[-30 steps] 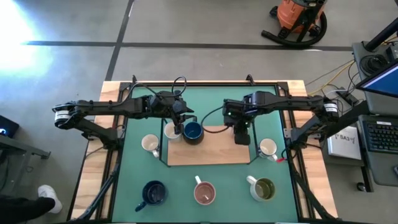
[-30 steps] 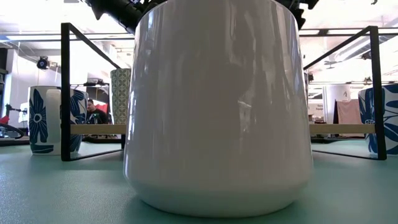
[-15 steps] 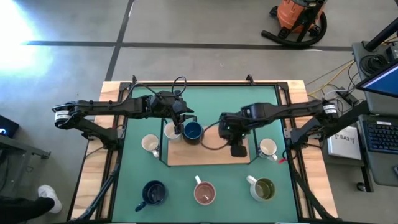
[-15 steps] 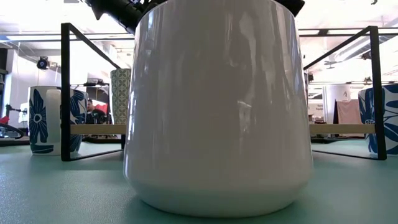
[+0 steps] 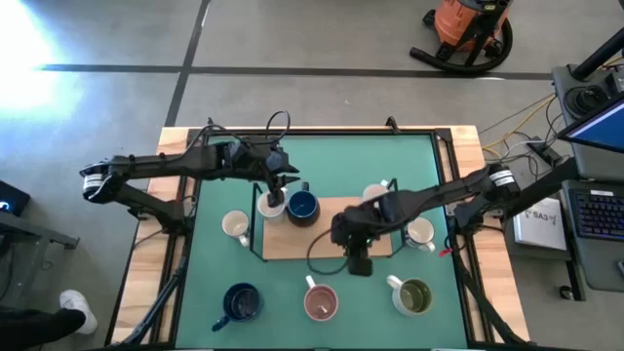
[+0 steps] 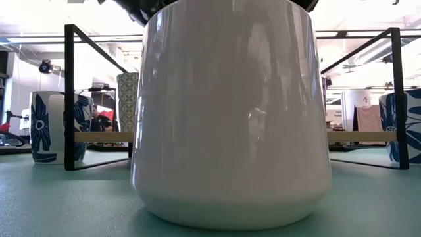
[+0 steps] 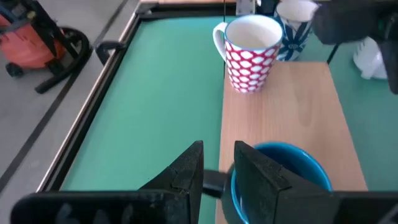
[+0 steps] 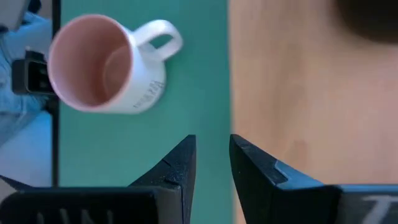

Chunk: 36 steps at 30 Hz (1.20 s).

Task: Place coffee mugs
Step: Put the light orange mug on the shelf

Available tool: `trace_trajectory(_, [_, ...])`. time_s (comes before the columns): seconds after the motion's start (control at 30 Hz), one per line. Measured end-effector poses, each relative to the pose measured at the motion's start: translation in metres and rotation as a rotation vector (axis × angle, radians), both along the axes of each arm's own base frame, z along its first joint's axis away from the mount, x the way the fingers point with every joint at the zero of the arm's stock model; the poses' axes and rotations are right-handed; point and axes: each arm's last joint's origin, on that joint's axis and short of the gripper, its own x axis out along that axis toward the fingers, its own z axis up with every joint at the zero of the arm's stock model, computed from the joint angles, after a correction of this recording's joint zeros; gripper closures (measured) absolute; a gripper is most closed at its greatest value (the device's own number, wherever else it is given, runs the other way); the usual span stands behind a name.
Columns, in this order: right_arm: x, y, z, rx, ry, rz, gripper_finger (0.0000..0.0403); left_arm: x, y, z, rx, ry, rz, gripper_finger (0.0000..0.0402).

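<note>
Pink mug (image 5: 320, 302) sits just before the board (image 5: 331, 241). Right gripper (image 8: 212, 142) hangs over the board's near edge, fingers slightly spread, empty. At the board's far left corner, left gripper (image 7: 217, 149) pinches the blue mug (image 7: 283, 180) by its handle.

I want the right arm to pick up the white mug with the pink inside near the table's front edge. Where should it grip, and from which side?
Probably the handle. The white ceramic mug with the pink inside stands upright, mouth up, and its looped handle sticks out clear of other things. The right gripper hangs near it, so moving over it and coming straight down with one finger through the loop looks simplest.
</note>
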Motion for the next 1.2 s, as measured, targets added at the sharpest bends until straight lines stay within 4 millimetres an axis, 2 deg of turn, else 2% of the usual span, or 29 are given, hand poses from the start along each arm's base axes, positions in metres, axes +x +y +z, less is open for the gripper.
trace_trajectory(0.3, [0.02,0.031,-0.024,0.103,0.003,-0.118,0.0316,-0.01,-0.002,0.022,-0.022,0.093,0.003,0.0329])
trace_trajectory(0.47, [0.021,0.048,-0.034,0.146,0.044,-0.174,0.0315,-0.018,-0.003,0.03,-0.091,0.149,0.048,0.0329])
trace_trajectory(0.67, [0.023,0.066,-0.036,0.209,0.026,-0.21,0.0282,-0.018,-0.004,0.035,-0.1,0.132,0.051,0.0329])
trace_trajectory(0.9, [0.026,0.07,-0.037,0.254,0.029,-0.304,0.0241,-0.019,-0.005,0.034,-0.101,0.138,0.051,0.0329])
trace_trajectory(1.2, [0.033,0.074,-0.059,0.244,0.084,-0.344,0.0253,-0.019,-0.004,0.034,-0.1,0.136,0.051,0.0329])
